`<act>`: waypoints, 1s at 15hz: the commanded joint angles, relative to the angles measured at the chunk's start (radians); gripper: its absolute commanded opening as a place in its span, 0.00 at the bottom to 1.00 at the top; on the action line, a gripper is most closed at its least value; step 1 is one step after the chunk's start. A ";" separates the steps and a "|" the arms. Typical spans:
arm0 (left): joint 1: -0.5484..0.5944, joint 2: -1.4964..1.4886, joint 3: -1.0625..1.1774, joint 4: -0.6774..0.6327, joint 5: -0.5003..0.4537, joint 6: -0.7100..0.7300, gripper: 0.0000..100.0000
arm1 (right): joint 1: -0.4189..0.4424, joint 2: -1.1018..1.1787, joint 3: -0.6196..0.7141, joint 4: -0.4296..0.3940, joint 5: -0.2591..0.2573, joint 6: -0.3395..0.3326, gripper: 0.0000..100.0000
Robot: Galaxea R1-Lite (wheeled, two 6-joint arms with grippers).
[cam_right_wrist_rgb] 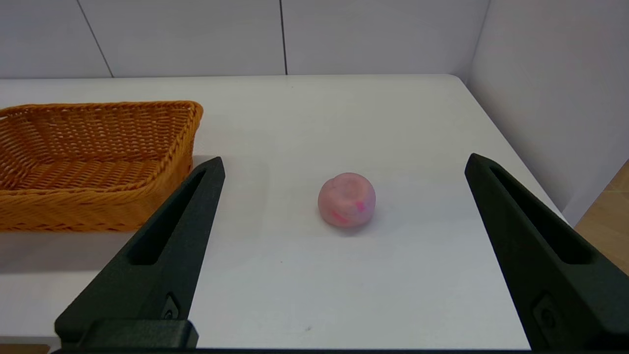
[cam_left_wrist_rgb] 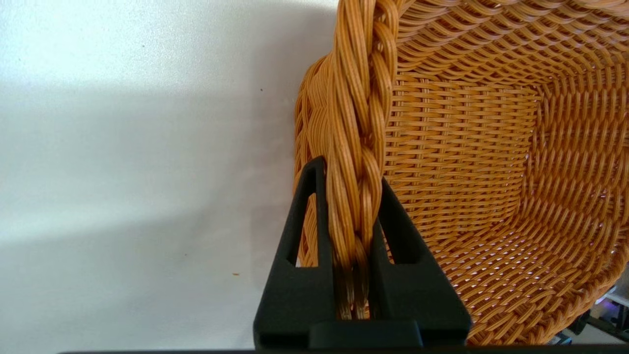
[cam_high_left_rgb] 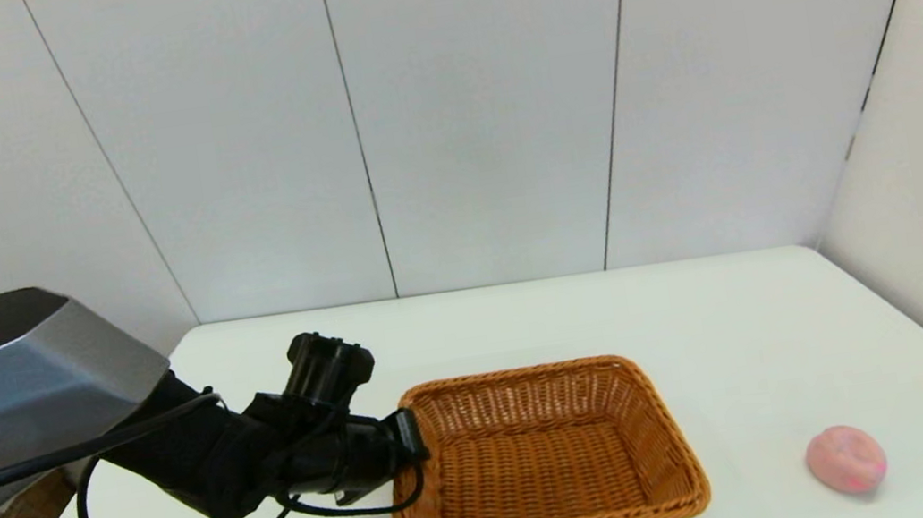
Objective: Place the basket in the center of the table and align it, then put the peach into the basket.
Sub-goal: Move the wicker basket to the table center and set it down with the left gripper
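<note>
Basket: braided rim pinched by left gripper. Peach: on table, before spread right gripper.

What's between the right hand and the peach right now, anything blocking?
Nothing visible. The right hand is open, and the peach sits alone on bare table ahead of it. The wicker basket lies off to one side, apart from the peach, held at its rim by the left hand.
</note>
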 commanded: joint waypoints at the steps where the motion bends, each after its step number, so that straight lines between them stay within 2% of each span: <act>1: 0.013 0.005 0.001 -0.001 -0.002 0.005 0.00 | 0.000 0.001 0.000 0.000 0.000 0.000 1.00; 15: 0.011 -0.012 -0.024 -0.001 -0.002 0.031 0.00 | 0.000 0.001 0.000 0.000 0.000 0.000 1.00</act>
